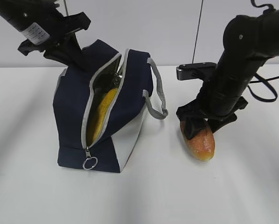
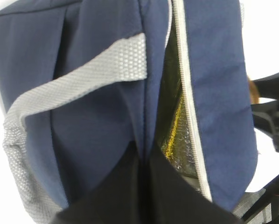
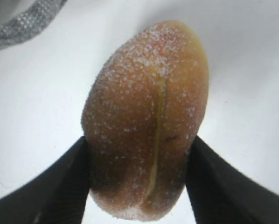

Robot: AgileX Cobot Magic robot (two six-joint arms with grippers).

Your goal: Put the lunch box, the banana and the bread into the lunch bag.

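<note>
The navy lunch bag stands on the white table with its zipper open. The yellow banana lies inside it, seen through the opening. My left gripper is shut on the bag's top edge at the back; in the left wrist view the gripper pinches the navy fabric beside the silver lining. My right gripper is shut on the far end of the golden-brown bread, right of the bag, low at the table. The black fingers press both sides of the bread. The lunch box is hidden.
The zipper's ring pull hangs at the bag's front bottom. A grey strap handle droops toward the bread and also shows in the right wrist view. The other strap crosses the bag's side. White table lies in front.
</note>
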